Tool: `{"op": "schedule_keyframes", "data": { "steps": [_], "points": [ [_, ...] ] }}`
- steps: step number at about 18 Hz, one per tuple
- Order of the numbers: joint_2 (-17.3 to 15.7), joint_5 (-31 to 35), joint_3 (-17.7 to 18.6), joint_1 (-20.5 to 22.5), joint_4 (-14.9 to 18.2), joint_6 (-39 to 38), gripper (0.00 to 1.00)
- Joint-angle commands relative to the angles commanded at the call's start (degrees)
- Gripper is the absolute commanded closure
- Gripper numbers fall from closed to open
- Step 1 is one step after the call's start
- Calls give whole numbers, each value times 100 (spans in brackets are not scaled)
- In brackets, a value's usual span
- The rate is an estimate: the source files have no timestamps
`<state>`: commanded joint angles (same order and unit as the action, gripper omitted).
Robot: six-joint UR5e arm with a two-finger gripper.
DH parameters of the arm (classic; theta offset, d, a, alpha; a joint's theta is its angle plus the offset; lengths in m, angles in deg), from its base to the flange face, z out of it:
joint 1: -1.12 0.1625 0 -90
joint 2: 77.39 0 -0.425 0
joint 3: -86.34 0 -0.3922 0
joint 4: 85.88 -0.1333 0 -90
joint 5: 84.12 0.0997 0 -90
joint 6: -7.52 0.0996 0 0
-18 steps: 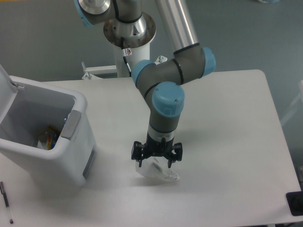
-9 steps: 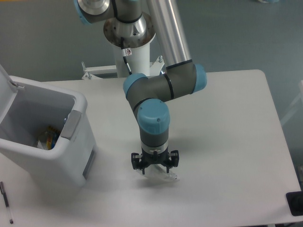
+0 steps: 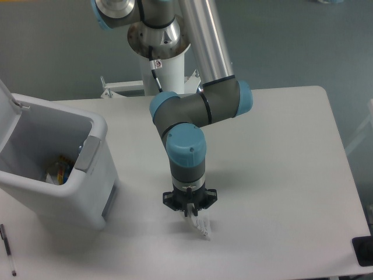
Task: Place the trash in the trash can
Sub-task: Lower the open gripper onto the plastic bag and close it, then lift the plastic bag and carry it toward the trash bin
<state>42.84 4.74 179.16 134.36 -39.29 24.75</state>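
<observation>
Gripper (image 3: 190, 211) fingers are pinching narrowly around the crumpled white translucent wrapper (image 3: 200, 225) on the white table (image 3: 280, 175). I am judging the grasp step underway; next I am needing a lift and carry left to the white boxy bin (image 3: 55, 169), lid open.

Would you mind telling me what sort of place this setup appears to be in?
Probably a robotics lab or test bench: a robot arm bolted at the edge of a plain white table, its gripper closed on a crumpled wrapper, with a white trash can staged beside it.
</observation>
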Motion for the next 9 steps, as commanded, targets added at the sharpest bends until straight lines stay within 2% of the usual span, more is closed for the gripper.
{"op": "schedule_keyframes", "data": {
  "steps": [6, 9],
  "points": [
    [105, -378, -527, 0, 9, -413, 75],
    [105, -387, -545, 9, 0, -448, 87]
  ]
}}
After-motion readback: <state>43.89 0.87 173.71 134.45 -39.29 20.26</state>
